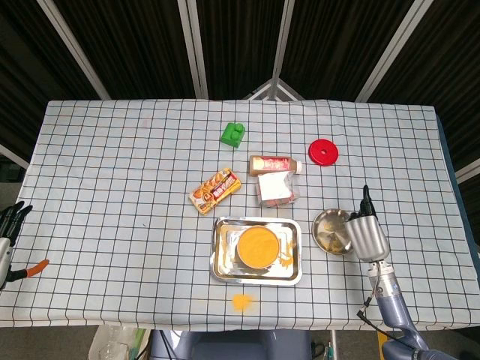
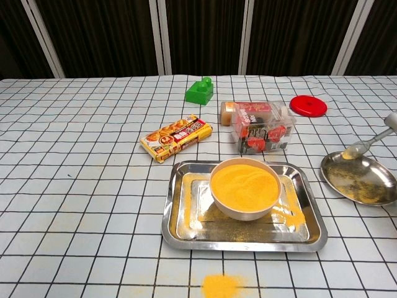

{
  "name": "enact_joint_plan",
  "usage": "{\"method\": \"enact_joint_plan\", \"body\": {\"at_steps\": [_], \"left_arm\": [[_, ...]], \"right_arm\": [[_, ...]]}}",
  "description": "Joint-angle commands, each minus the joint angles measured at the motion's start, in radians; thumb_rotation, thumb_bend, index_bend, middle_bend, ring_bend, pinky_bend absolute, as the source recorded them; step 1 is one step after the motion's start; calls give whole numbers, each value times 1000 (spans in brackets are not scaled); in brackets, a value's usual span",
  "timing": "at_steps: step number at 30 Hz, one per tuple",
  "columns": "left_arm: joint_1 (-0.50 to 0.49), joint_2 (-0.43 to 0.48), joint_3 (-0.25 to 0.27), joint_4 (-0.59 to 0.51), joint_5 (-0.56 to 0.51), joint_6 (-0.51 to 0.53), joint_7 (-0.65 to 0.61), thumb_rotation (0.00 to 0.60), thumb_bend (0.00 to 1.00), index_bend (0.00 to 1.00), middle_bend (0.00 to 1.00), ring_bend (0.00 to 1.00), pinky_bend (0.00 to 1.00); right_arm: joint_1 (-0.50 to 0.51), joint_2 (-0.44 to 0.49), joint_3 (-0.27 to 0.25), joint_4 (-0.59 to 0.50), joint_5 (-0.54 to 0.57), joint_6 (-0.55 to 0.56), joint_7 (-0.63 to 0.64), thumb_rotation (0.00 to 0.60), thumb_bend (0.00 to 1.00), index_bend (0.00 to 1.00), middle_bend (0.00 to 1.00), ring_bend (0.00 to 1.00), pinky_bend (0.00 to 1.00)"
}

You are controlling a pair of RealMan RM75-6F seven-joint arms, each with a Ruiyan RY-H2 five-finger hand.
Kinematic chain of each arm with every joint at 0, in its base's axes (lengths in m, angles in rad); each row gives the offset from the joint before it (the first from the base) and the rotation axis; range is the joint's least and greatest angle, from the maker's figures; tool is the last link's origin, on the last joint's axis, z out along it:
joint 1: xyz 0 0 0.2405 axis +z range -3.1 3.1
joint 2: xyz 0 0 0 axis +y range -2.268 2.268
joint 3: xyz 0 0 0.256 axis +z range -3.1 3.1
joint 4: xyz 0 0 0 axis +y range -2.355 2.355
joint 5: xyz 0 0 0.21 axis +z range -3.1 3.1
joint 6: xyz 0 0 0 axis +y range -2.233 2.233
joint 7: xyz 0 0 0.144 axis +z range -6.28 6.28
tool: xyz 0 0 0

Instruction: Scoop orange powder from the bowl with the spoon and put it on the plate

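Head view: right hand (image 1: 366,234) sits at the right edge of the plate (image 1: 327,232), back of the hand toward the camera, fingers mostly hidden, so the grip can't be read here. Spoon not resolvable in this view. Left hand (image 1: 7,225) is at the far left table (image 1: 112,165) edge, well apart from the work, fingers apart, holding nothing. Bowl (image 1: 257,247) of orange powder sits in the steel tray (image 1: 221,259), left of the plate. A spilled powder patch (image 1: 241,301) lies on the cloth in front of the tray.

Chest view: spoon (image 2: 366,144) comes in from the right frame edge, its scoop low over the plate's (image 2: 372,192) far-left rim, pale load in it. Hand is out of frame, but the handle is evidently held. Risk: the scoop is close to the rim, so a tilt here could shed powder onto the cloth, not the plate. Powder is fine and loose; any jerk likely scatters it, and tray floor and plate are already dusted.

Materials: plate and tray are shiny stamped metal, shallow, slick. Bowl (image 2: 245,189) is round, pale, smooth, filled near the brim. Table cover is a soft grid-printed cloth.
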Motion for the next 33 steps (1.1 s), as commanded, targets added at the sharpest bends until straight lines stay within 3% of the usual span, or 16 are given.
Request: {"method": "enact_joint_plan", "body": {"at_steps": [1,9,16,24,29,33], "left_arm": [[0,0,0,1,0,0,-1,600,10,0,0,0,0],[0,0,-1,1,-1,-1,0,600,10,0,0,0,0],[0,0,-2,1,-4,-3,1,600,10,0,0,0,0],[0,0,-1,0,-3,-2,2,600,10,0,0,0,0],[0,0,-1,0,-3,-3,2,600,10,0,0,0,0],[0,0,-1,-1,-3,-4,2,600,10,0,0,0,0]], "right_arm": [[-11,-41,-17,66,20,1,46,600,874,712,666,311,0],[-22,-87,-22,142,59,-12,80,600,871,618,593,293,0],[-29,-117,-18,174,94,-17,83,600,759,505,496,229,0],[-32,-120,-20,174,113,-17,72,600,656,260,303,115,0],[-35,-109,-16,155,127,-14,62,600,572,53,158,15,0],[-37,-91,-16,127,133,-8,50,600,524,0,83,0,0]]}}
